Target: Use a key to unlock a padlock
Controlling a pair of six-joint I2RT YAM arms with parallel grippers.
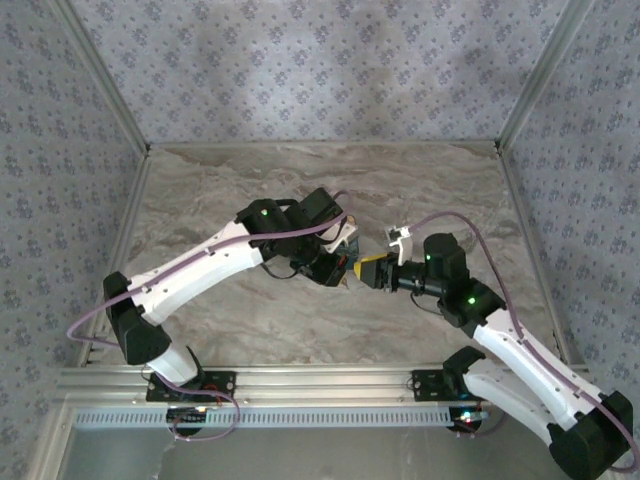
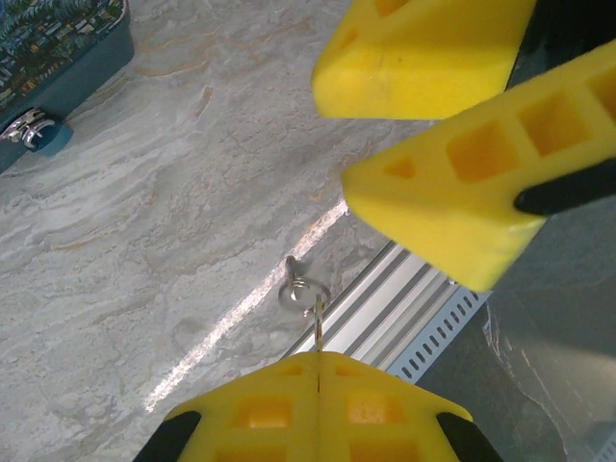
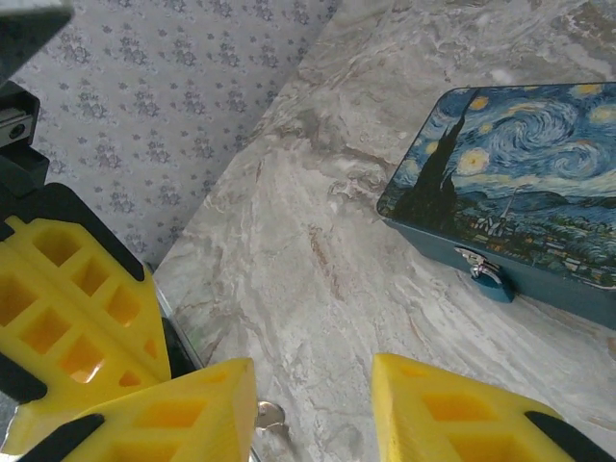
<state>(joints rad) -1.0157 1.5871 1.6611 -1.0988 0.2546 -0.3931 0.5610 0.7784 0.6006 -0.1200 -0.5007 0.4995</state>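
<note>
Yellow-fingered left hand (image 2: 319, 364) clamped on thin silver key (image 2: 306, 292), right hand (image 3: 314, 390) partly open near it, tiny bluish padlock (image 3: 489, 279) hung on blue starry-night-printed box (image 3: 520, 173), grey marbled worktop (image 3: 318, 241).

This is a robot test cell of a laboratory kind rather than a lived-in room: a marble-patterned tabletop (image 1: 230, 320) is boxed in by flat walls (image 1: 300, 60) covered in a repeating floral print and joined at the corners by bare aluminium posts (image 1: 103, 75). Along the near edge runs an aluminium extrusion rail (image 1: 320, 382) with a slotted cable duct (image 1: 300, 417). Two white-and-black robot arms (image 1: 200, 265) are bolted there, with purple cables (image 1: 85, 325) trailing.
</note>
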